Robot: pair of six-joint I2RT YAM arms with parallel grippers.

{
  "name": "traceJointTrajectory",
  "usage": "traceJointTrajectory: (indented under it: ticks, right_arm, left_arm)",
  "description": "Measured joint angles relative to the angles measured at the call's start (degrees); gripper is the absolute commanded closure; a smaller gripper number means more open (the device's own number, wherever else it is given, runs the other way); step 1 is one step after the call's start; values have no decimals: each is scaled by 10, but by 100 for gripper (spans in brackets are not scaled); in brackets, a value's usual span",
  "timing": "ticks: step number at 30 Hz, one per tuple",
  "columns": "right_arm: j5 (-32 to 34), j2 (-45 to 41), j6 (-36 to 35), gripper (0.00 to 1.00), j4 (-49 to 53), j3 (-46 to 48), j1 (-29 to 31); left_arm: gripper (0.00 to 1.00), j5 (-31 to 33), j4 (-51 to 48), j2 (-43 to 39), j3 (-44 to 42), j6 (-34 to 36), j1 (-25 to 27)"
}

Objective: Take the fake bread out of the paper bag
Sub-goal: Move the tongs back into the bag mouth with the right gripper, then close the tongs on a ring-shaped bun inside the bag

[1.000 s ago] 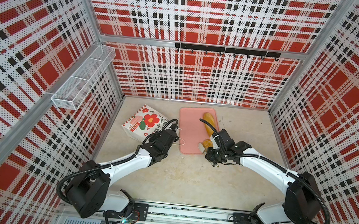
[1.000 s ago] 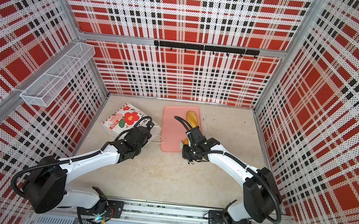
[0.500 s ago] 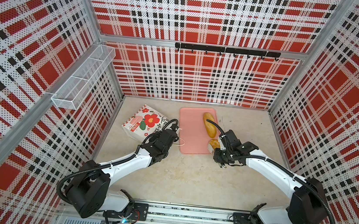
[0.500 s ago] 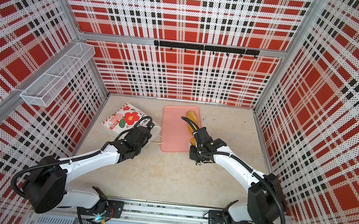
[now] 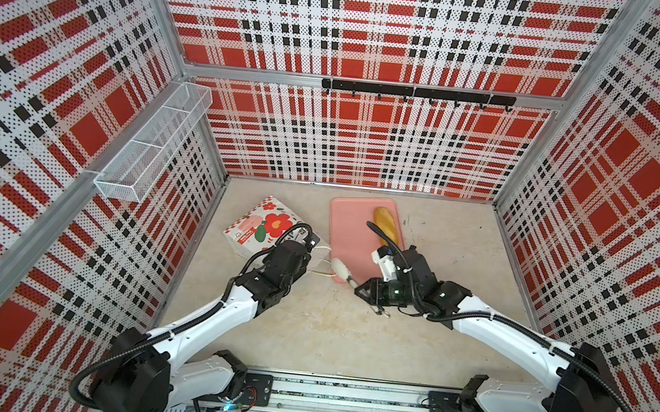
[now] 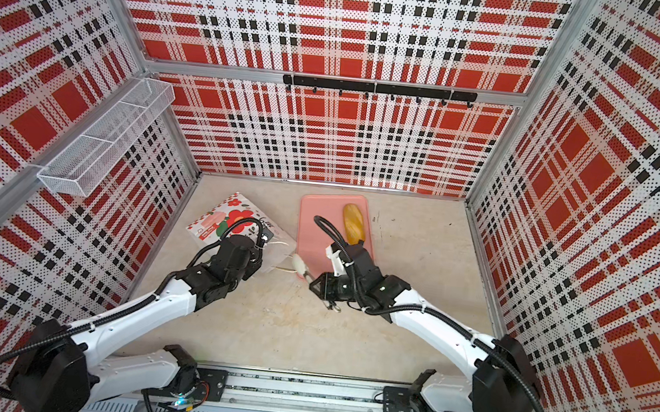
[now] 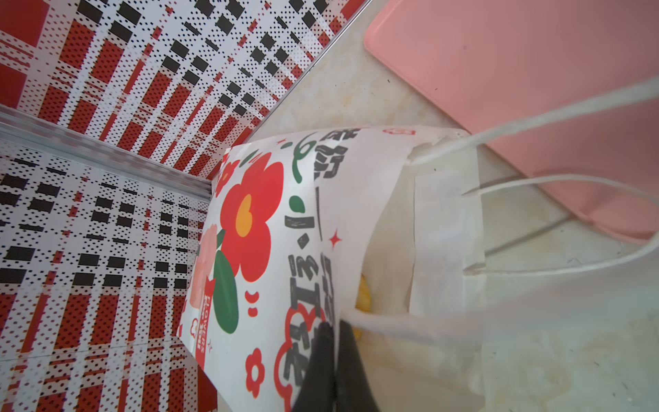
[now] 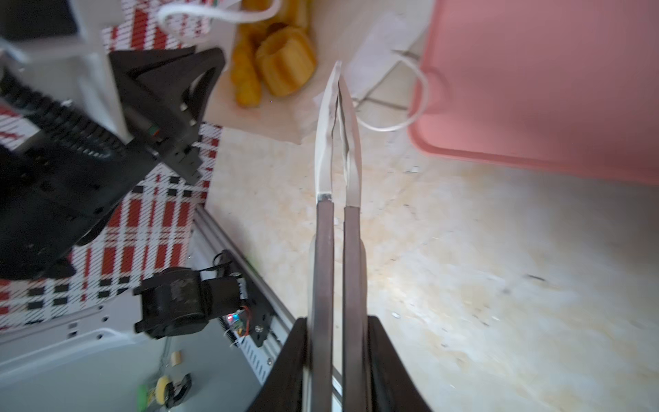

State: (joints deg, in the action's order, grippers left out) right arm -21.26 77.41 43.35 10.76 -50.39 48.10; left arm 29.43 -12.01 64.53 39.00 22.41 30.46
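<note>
Bag: the paper bag (image 5: 263, 225) lies on its side just left of the pink tray (image 5: 349, 226). Its mouth faces the tray's near corner, so bread can be drawn out sideways.
Left gripper: the left gripper (image 7: 335, 330) is closed tight on the bag's upper rim, apparently to hold the mouth up and stop the bag sliding.
Right gripper: the right gripper (image 8: 337, 321) is clamped on a pair of tongs (image 8: 338, 142). The tong tips are nearly together and empty, and they point at the bag's mouth just off the tray's near left corner.
Bread out: one long loaf (image 5: 387, 225) lies along the tray's far right side, and a round piece is near its near right corner, hidden now by the right gripper.
Bread inside: a fluted ring (image 8: 285, 62) and other golden pieces sit just inside the mouth; I cannot count them.
Stage: early, I judge, with most of the bread left to lift.
Risk: the cord handles (image 8: 410, 117) lie beside the tray's edge and could snag the tongs.
</note>
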Motion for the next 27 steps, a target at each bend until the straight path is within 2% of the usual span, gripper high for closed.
traceJointTrajectory:
  ticks: [5, 8, 14, 17, 23, 27]
  right_arm:
    - [-22, 104, 63, 65, -146, 2, 39]
    - [-28, 170, 87, 60, -202, -10, 43]
    - [-47, 281, 121, 59, -291, -59, 43]
    - [-56, 301, 134, 59, -323, -65, 43]
    - [-67, 303, 134, 56, -337, -74, 43]
    - [-73, 310, 129, 52, -339, -95, 43]
  left_arm:
    - [100, -20, -2, -9, -10, 0, -3]
    - [100, -28, -6, -12, -11, -1, -4]
    - [100, -44, -19, -33, -18, -1, -19]
    - [100, -69, -28, -59, -24, 0, -51]
    - [100, -157, -29, -139, -50, 24, -132]
    - [100, -205, -29, -174, -73, 53, -142]
